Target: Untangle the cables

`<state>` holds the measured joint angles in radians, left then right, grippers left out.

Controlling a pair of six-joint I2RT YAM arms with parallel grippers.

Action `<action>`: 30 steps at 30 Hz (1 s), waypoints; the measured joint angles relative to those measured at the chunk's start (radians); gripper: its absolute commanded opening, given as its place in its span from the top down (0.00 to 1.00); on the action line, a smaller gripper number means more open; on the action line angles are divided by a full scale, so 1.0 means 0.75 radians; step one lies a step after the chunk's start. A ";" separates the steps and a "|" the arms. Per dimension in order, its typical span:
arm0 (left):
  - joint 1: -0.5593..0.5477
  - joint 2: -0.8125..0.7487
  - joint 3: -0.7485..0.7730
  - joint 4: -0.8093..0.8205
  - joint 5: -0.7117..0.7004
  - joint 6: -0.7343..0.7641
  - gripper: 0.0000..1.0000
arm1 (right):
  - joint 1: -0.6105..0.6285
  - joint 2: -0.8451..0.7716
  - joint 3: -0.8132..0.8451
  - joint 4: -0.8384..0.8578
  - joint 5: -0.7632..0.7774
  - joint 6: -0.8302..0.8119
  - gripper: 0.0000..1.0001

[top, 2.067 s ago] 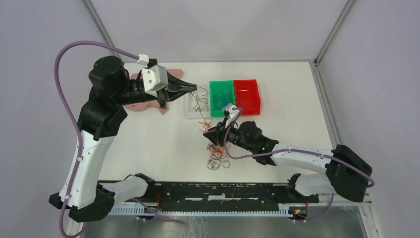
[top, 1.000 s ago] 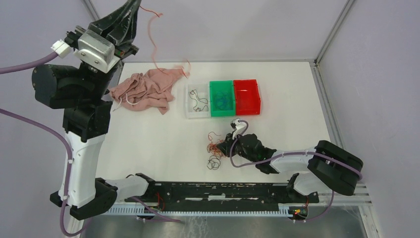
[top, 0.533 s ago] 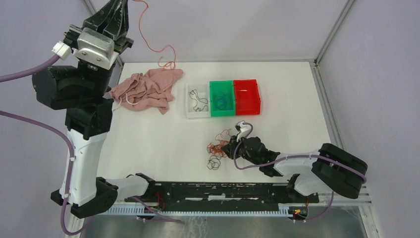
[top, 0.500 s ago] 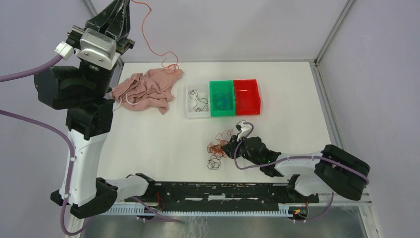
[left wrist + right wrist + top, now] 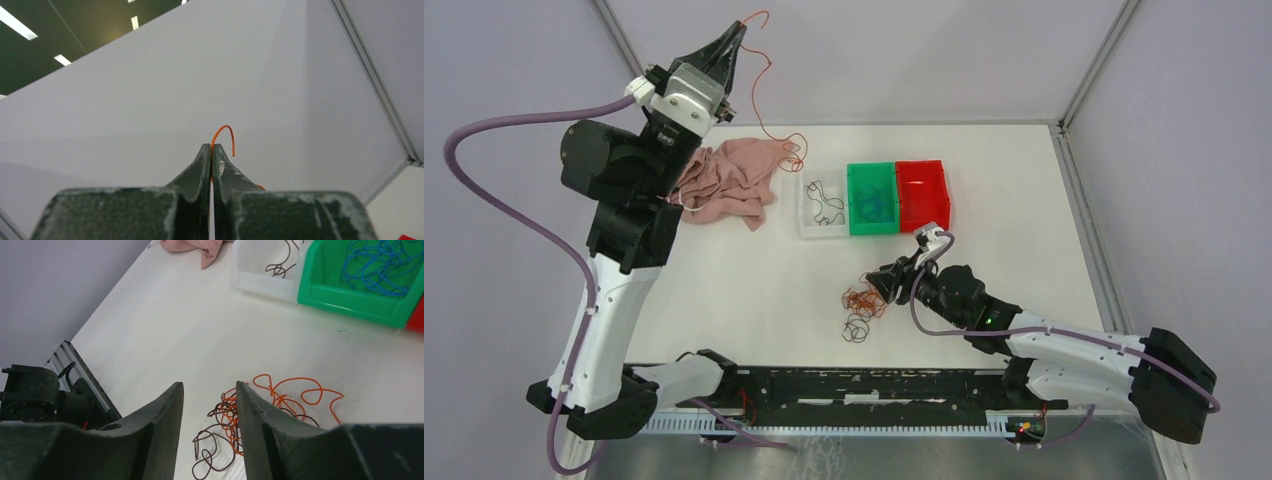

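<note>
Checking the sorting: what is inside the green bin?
Curly blue wires show inside the green bin. Its near wall hides part of the floor; anything under the wires is covered.

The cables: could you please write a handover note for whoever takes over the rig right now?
Left tool: shut on one orange wire, held high; its lower end is by the pink cloth.
Right tool: open, empty, above the tangle.
Done: blue wires in the green bin, dark wire in the clear bin.
To do: bin the orange wire, likely in the red bin; separate the tangle's orange and dark wires.
</note>
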<state>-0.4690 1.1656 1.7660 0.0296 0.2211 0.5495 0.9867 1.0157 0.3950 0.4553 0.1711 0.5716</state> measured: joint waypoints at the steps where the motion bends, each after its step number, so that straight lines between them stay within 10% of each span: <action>1: 0.000 -0.003 -0.016 -0.006 0.002 -0.006 0.97 | 0.000 -0.010 0.013 -0.020 0.006 -0.006 0.44; 12: 0.000 -0.022 -0.222 -0.078 0.070 -0.082 0.97 | -0.001 -0.078 0.187 -0.257 0.232 -0.085 0.27; 30: -0.183 0.381 -0.232 0.045 0.270 -0.293 0.97 | -0.405 -0.189 0.332 -0.749 0.727 0.060 0.31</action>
<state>-0.6060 1.4517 1.5917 0.0631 0.4236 0.3294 0.6827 0.8738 0.6441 -0.1062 0.7162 0.6163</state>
